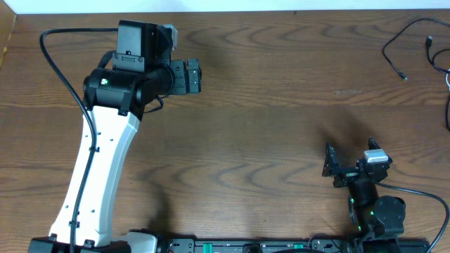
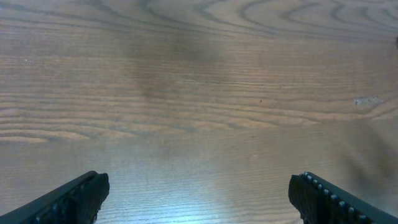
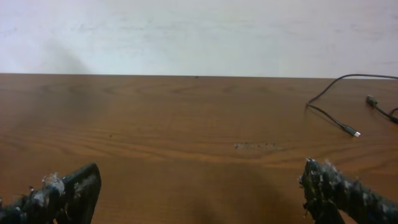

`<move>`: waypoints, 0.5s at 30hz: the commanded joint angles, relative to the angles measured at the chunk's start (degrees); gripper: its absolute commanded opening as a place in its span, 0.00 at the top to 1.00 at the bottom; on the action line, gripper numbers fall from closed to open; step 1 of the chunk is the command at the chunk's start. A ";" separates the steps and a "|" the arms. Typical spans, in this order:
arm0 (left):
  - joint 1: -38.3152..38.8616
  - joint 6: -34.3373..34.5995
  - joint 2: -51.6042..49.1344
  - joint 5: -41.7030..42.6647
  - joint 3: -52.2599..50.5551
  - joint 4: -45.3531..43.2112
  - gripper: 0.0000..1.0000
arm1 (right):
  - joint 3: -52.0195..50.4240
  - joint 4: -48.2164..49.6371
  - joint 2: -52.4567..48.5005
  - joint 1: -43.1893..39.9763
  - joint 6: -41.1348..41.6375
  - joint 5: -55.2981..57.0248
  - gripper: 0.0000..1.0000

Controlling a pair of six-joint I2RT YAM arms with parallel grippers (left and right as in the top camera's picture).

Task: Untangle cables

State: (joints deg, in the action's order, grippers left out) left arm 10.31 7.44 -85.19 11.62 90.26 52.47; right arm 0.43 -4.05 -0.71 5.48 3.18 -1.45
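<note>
Wood table (image 1: 281, 119): black cables (image 1: 384, 48), one plug-end nearward, one away

Quick tally from my side: two hands, my left hand (image 2: 199, 186) and right hand (image 3: 199, 180). One bench (image 1: 267, 119). Black cables (image 1: 384, 49): two plug ends (image 3: 352, 132) showing, but the cords run off-frame, so the exact number's unclear.
</note>
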 commanded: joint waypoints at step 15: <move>0.04 -2.89 3.13 -2.73 -1.68 -4.79 0.02 | -0.11 -0.24 0.39 -0.13 -0.26 0.63 0.01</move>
State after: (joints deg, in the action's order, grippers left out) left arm 10.31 7.03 -84.99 10.15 90.06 49.58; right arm 0.43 -4.05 -0.71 5.48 3.18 -1.45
